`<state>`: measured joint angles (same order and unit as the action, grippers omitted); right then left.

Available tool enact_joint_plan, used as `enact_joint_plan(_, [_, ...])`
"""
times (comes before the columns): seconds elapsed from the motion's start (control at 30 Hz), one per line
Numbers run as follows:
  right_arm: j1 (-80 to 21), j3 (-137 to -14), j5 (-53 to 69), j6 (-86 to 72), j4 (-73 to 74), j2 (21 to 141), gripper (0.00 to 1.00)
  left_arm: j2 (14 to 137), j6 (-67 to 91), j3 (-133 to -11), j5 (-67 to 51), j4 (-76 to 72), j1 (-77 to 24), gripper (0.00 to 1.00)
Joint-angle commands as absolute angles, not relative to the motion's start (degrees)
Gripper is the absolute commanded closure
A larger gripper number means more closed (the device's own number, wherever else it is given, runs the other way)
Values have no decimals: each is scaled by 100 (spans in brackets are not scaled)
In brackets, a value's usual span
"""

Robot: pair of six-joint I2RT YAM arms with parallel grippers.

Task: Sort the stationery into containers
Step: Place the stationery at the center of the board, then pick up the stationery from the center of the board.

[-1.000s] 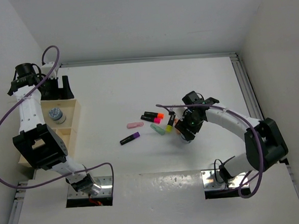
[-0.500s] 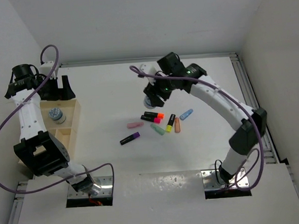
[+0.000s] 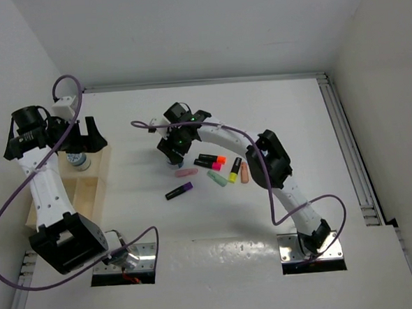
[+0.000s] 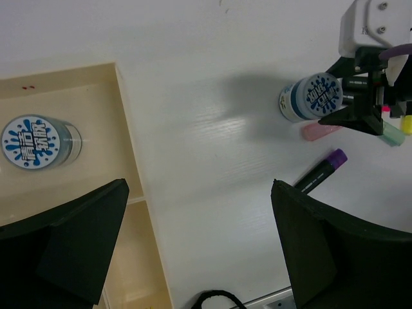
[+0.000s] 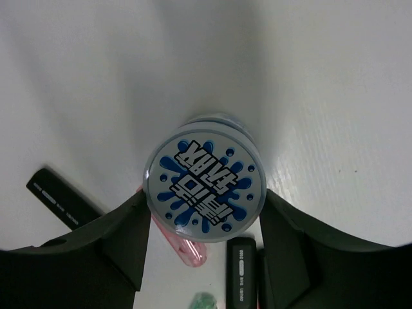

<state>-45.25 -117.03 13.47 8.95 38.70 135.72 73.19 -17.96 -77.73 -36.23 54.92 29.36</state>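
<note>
Right wrist view: roll gripped between the half-spread jaws of the right gripper.
Location: beside the pink stub, well apart from the tray.
Left gripper: fully spread, empty.
Risk: the smooth round roll may slip out on the way to the tray.

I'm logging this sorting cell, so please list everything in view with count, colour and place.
wooden tray: one, light unpainted wood, divided into compartments, left side of the table
patterned roll: two, grey-blue with blue-and-white tops; one in a tray compartment, one gripped above the table
highlighter: four, black with orange, pink, yellow and purple ends, loose mid-table
stub: three seen, pink, green, salmon, among the highlighters
table: one, white
left claw: open, over the tray
right claw: closed on the second patterned roll, mid-table
</note>
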Motion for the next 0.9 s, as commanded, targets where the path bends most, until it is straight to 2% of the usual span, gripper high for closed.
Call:
enact_joint_plan(0.0, [-4640, -11707, 1283, 932, 3050, 13306, 90, 6962, -1942, -7577, -3683, 5528, 3015, 0])
enact_joint_plan(0.07, [-4667, -11759, 1231, 879, 3050, 13412, 72, 6778, -1960, -7471, -3682, 5511, 3015, 0])
enact_joint_plan(0.13, [-4711, -11751, 1213, 862, 3024, 13421, 49, 6698, -2013, -7322, -3735, 5502, 3015, 0])
enact_joint_plan(0.17, [-4720, -11751, 1161, 835, 3015, 13386, 30, 6662, -2082, -7295, -3796, 5511, 3015, 0])
enact_joint_plan(0.27, [-4720, -11751, 1064, 677, 3050, 13149, 12, 6645, -2223, -7260, -3928, 5546, 3015, 0])
enact_joint_plan(0.37, [-4519, -11619, 993, 405, 3085, 12650, 3, 6706, -2277, -7172, -4122, 5398, 3006, 0])
enact_joint_plan(0.5, [-4097, -10946, 1151, -280, 3208, 11648, 1, 7056, -2346, -7259, -4535, 5414, 2770, 0])
enact_joint_plan(0.6, [-3649, -10033, 1248, -439, 3269, 10637, 1, 7198, -2329, -7251, -4369, 5265, 2041, 0])
enact_joint_plan(0.87, [-2032, -7237, 1318, -466, 3550, 8300, 1, 7873, -1346, -6724, -2807, 4035, -498, 2])
